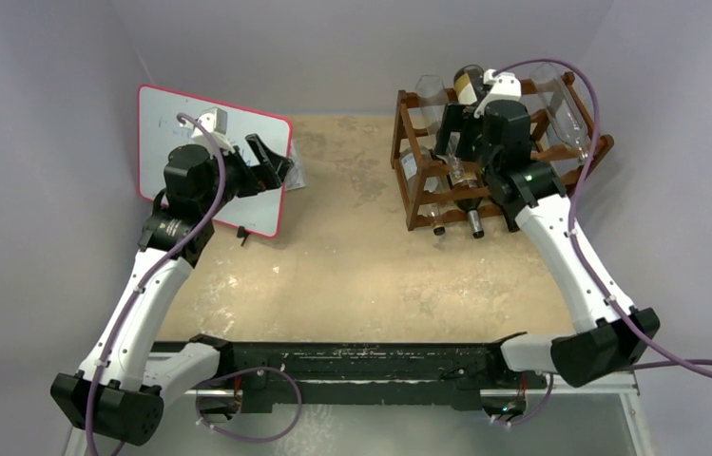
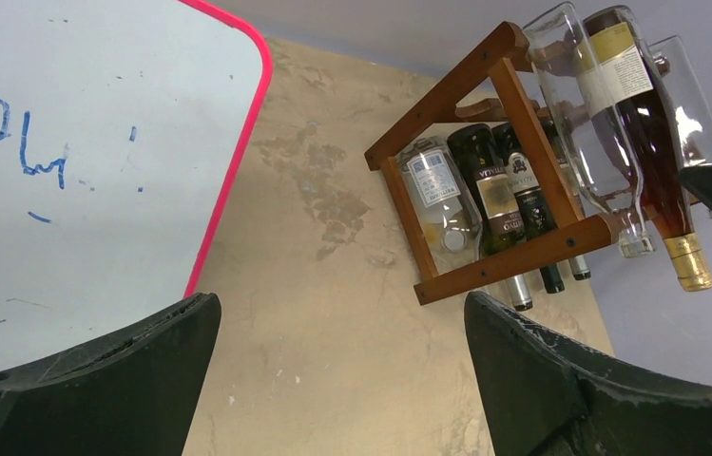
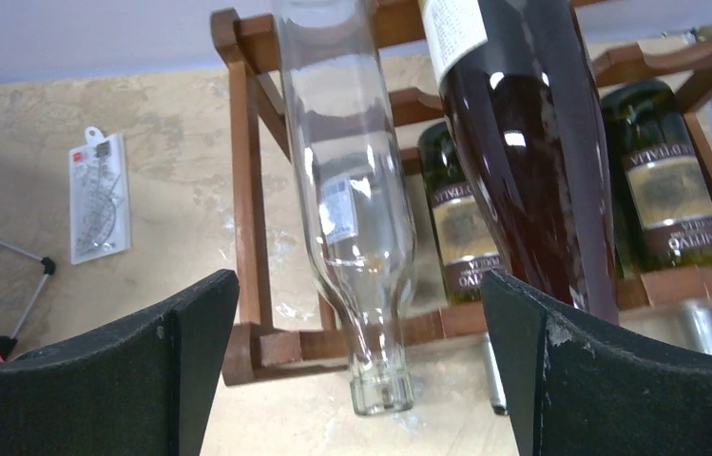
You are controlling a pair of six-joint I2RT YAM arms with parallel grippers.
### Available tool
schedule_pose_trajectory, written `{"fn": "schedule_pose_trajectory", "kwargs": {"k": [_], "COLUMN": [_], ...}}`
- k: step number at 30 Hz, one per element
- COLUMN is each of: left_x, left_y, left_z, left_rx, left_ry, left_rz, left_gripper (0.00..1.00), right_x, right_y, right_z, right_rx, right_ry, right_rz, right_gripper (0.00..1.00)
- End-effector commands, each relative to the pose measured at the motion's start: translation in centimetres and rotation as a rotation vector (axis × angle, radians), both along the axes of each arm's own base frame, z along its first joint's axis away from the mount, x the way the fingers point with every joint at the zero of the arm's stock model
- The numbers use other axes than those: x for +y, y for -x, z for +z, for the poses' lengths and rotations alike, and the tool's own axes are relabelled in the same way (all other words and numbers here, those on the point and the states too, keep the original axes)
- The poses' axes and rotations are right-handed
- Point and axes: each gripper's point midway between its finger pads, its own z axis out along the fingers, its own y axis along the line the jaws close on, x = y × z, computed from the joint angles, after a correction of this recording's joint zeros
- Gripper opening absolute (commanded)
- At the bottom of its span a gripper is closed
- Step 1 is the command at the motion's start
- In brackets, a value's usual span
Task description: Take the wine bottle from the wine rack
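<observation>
1. The right pincer [image 3: 356, 294] stands spread wide and grasps nothing. It hangs over the top tier of the wine rack [image 3: 242, 190]. In the right wrist view the neck of a clear bottle [image 3: 352, 171] shows in the gap between the fingers. Whether the right finger touches the amber wine bottle [image 3: 523, 142] beside it cannot be told.
2. The left pincer [image 2: 340, 313] is likewise spread wide and released. It hovers over the right edge of a red-rimmed whiteboard [image 1: 171, 123], well apart from the rack.
3. There is one wine rack [image 1: 396, 133], a reddish-brown open frame standing at the far right of the tabletop [image 1: 352, 275].
4. The top tier carries three bottles lying on their sides:
   - one clear bottle [image 1: 431, 100] on the left;
   - one amber wine bottle [image 1: 471, 85] in the middle, with a cream label and gold foil on its neck;
   - one second clear bottle [image 1: 566, 109] on the right.
5. The lower tiers hold one clear bottle with a white label [image 2: 437, 195] and at least two dark green bottles [image 3: 665, 190]. The exact count there cannot be told.
6. There is one whiteboard [image 2: 67, 142], with blue scribbles on it.
7. One small white packet [image 3: 100, 195] lies flat on the tabletop, left of the rack.
</observation>
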Motion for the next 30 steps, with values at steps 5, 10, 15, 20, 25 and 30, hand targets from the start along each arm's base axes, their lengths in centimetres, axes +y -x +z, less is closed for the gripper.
{"fn": "schedule_pose_trajectory", "kwargs": {"k": [5, 10, 15, 20, 25, 30], "left_x": [0.5, 0.4, 0.4, 0.4, 0.3, 0.5], "left_y": [1.0, 1.4, 1.6, 1.6, 1.6, 1.7], "left_z": [0.7, 0.6, 0.5, 0.4, 0.2, -0.1], "left_rx": [-0.028, -0.022, -0.018, -0.01, -0.004, 0.007], "left_ry": [-0.013, -0.013, -0.031, -0.042, -0.051, -0.075], "left_rz": [-0.002, -0.011, -0.018, -0.025, -0.039, -0.037], "left_gripper": [1.0, 1.0, 1.0, 1.0, 1.0, 1.0], "right_x": [1.2, 1.4, 1.8, 1.4, 1.6, 1.8], "right_y": [-3.7, -5.5, -6.2, -7.0, -7.7, -8.4], "right_z": [3.0, 2.0, 1.5, -0.1, -1.4, -2.7], "right_rx": [-0.042, 0.007, 0.009, 0.051, 0.081, 0.105], "right_ry": [0.004, 0.016, -0.002, -0.008, -0.015, -0.022], "right_rz": [0.099, 0.094, 0.139, 0.129, 0.15, 0.171], "right_gripper": [0.98, 0.92, 0.93, 0.91, 0.84, 0.78]}}
